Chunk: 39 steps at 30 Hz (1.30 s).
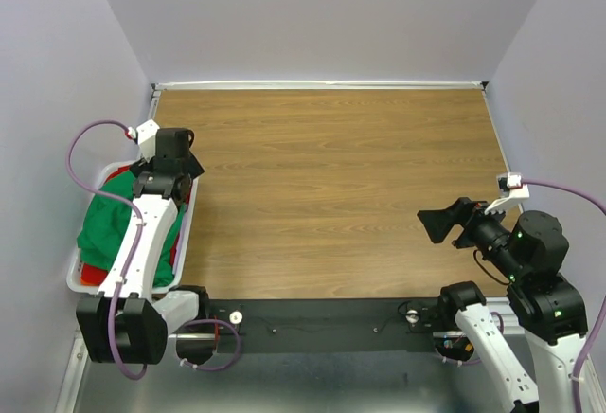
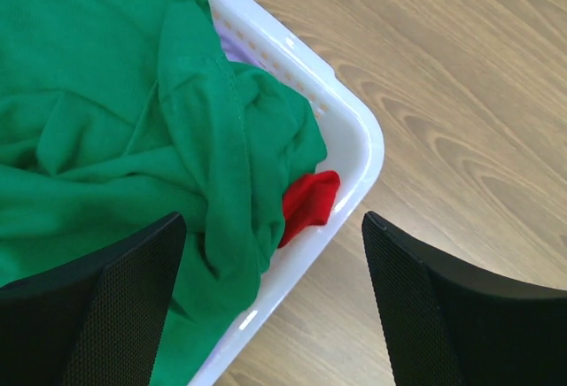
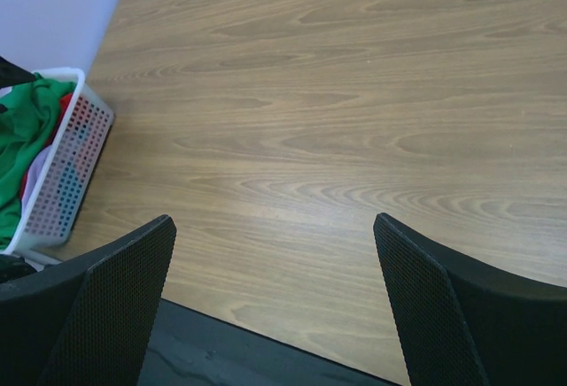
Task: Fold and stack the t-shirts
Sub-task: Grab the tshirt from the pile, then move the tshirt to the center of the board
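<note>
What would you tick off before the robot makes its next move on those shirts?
1. The left fingers spread wide, nothing between them: ok.
2. Both left fingers over cloth: not ok; one hangs over the green t-shirt, the other beyond the white basket rim, over wood.
3. The right fingers open and empty: ok.
4. Bare wood on the table for folding: ok.
5. How many red t-shirts lie beneath the green one: cannot tell; only scraps show.
</note>
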Each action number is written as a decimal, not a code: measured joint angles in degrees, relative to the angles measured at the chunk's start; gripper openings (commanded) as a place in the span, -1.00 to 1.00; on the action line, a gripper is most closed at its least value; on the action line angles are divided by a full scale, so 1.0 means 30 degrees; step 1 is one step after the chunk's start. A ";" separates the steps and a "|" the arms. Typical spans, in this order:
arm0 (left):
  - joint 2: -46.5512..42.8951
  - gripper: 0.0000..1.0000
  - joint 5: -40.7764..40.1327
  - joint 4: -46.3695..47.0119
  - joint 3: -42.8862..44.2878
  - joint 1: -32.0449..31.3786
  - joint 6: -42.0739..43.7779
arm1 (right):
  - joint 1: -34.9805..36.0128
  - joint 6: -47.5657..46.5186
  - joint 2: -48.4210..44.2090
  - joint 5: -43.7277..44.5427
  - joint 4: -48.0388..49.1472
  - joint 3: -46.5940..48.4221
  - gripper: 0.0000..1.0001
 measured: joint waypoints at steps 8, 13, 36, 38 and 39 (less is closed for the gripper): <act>0.1494 0.16 -0.0437 0.0976 -0.0809 0.0153 -0.0058 | 0.0000 -0.0007 -0.0066 -0.0007 0.0000 -0.0175 1.00; 0.1625 -0.42 -0.0619 0.1574 -0.1676 0.0168 0.0044 | 0.0000 -0.0015 -0.0219 0.0000 0.0000 -0.0240 1.00; 0.8255 -1.00 -0.3016 -0.1887 2.0298 -1.3486 0.0940 | 0.0386 -0.0233 -0.0036 0.0721 0.0029 0.0408 1.00; 1.0826 -1.00 -0.2601 -0.1530 2.4480 -1.5278 0.1654 | 0.0437 -0.0226 0.0000 0.0976 0.0058 0.0663 1.00; 1.2451 -1.00 -0.2149 -0.1377 2.7387 -1.6305 0.2280 | 0.0474 -0.0226 0.0007 0.1078 0.0080 0.0729 1.00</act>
